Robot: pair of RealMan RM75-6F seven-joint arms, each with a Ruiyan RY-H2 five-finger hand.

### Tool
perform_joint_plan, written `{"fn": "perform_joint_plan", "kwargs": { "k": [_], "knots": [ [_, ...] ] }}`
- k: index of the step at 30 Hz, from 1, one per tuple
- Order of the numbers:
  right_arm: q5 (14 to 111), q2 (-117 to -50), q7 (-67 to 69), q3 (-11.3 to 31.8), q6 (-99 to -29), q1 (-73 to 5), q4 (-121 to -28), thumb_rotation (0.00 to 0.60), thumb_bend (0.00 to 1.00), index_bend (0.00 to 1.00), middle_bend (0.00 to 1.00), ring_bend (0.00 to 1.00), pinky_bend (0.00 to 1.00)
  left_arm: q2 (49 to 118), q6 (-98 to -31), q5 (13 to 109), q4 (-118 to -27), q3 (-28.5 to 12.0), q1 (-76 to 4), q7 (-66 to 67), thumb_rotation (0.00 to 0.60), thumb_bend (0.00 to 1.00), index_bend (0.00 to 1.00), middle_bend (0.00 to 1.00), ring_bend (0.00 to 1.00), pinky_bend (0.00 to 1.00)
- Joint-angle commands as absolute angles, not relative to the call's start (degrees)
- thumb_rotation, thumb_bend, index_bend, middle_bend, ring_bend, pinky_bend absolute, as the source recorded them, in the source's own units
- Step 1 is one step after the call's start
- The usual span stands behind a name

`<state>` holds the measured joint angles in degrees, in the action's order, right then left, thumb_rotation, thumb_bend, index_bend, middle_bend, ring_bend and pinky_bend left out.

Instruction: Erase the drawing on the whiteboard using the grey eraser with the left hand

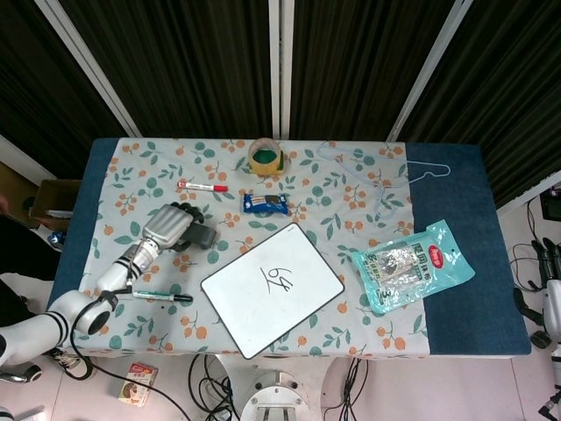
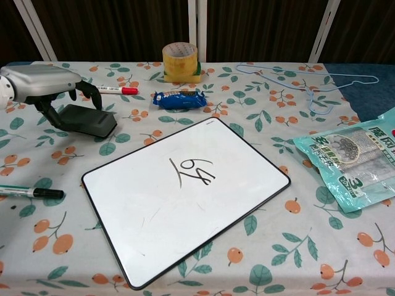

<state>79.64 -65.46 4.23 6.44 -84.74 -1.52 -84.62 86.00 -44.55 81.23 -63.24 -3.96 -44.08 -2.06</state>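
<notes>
- One whiteboard (image 2: pixel 185 200) lies nearest the robot, set at a slant on the floral table (image 2: pixel 259 123), with a small black drawing (image 2: pixel 192 170) near its middle.
- Left of the board, a black-capped marker (image 2: pixel 28 192) lies flat on the cloth.
- At the right edge sits a teal packet (image 2: pixel 349 163).
- Farther back on the left, the left hand (image 2: pixel 46 83) is over the grey eraser (image 2: pixel 86 120), which rests on the table well apart from the board.
- Its fingers (image 1: pixel 186 213) curl down over the eraser's far side and the thumb reaches down at the near side; whether they actually clamp it, I cannot tell.
- Behind the hand lies a red-capped marker (image 2: pixel 117 90).
- Beyond the board's far corner lies a blue wrapped snack (image 2: pixel 179 98), and behind that a roll of yellow tape (image 2: pixel 180 60).
- At the far right, a pale wire hanger (image 2: pixel 321 86) rests flat.
- The right hand (image 1: pixel 550 263) shows only in the head view, hanging off the table's right side; its fingers are too small to judge.
</notes>
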Motion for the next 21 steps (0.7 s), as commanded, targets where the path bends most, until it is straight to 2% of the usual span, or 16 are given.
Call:
{"fn": "perform_joint_plan", "kwargs": {
  "k": [1, 21],
  "knots": [
    [79.96, -65.55, 4.42, 6.39, -84.85, -1.57, -84.41, 0.6, 0.28, 0.0, 0.0, 0.0, 0.0, 86.22, -44.77, 81.2, -62.98, -3.82, -44.0, -2.2, 0.6, 0.28, 0.35, 0.29, 0.23, 0.32],
    [79.95, -65.95, 4.57, 6.37, -84.55, -1.62, -83.82, 0.6, 0.28, 0.0, 0.0, 0.0, 0.0, 87.38, -44.73, 80.69, -61.16, -3.53, -44.12, -5.53, 0.6, 0.31, 0.42, 0.36, 0.29, 0.39]
  ]
}}
